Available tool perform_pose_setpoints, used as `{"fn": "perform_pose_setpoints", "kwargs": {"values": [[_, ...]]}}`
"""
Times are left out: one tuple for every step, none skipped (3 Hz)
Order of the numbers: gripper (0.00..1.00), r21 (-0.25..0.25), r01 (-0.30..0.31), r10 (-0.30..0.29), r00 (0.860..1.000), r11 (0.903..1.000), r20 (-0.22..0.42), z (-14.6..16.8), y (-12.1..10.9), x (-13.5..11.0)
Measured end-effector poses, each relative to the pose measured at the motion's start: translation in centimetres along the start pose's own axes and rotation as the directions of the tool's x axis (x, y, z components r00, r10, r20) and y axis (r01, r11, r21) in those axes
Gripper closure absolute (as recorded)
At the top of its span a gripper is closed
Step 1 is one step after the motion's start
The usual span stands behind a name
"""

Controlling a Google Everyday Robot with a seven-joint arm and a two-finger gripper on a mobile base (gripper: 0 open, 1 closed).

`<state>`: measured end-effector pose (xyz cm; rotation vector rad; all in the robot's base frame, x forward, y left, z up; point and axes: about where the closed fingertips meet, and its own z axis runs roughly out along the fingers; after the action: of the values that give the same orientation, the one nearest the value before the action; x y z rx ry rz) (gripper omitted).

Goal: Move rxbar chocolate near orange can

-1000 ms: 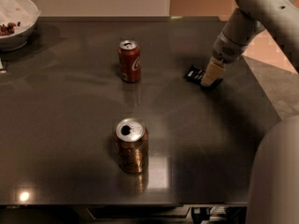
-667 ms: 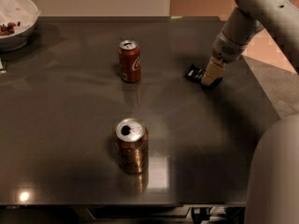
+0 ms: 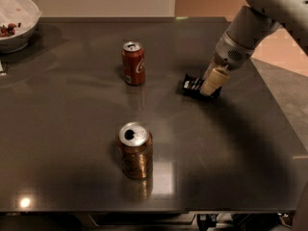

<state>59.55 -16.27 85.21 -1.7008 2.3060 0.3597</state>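
At upper right of the frame, the gripper (image 3: pixel 210 86) is just above the table surface, its cream-coloured tip gripping the right end of the rxbar chocolate (image 3: pixel 192 84). The gripper is pinching the bar. The grey arm (image 3: pixel 250 25) slopes up from it and leaves the frame at the top right corner.

The rxbar chocolate is held just off the dark table (image 3: pixel 72 129), right of centre in the upper half of the frame. Its black wrapper shows to the left of the gripper tip; its right end is covered by the tip.

To the left of the bar, with bare tabletop between them, a red can (image 3: pixel 134 64) stands upright, and its silver top is visible.

The orange can (image 3: pixel 136 150) stands upright in the lower centre of the frame, almost directly below the red can. Its silver top and dark mouth hole face the camera. It is well apart from the rxbar chocolate, which sits up and to the right of it.

A white bowl (image 3: pixel 19 28) sits at the upper left corner, partly cut off by the frame edge, with small dark pieces inside. A small bright light reflection (image 3: pixel 24 202) shows on the table near the lower left edge.
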Motion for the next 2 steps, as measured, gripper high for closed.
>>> {"fn": "perform_pose_setpoints", "kwargs": {"values": [[1.00,-0.055,0.071,-0.069,0.997,0.9960,0.032,-0.6,4.0,-1.3],[1.00,-0.117,0.160,-0.154,0.986,0.9801,0.065,-0.8,8.4,-2.6]]}}
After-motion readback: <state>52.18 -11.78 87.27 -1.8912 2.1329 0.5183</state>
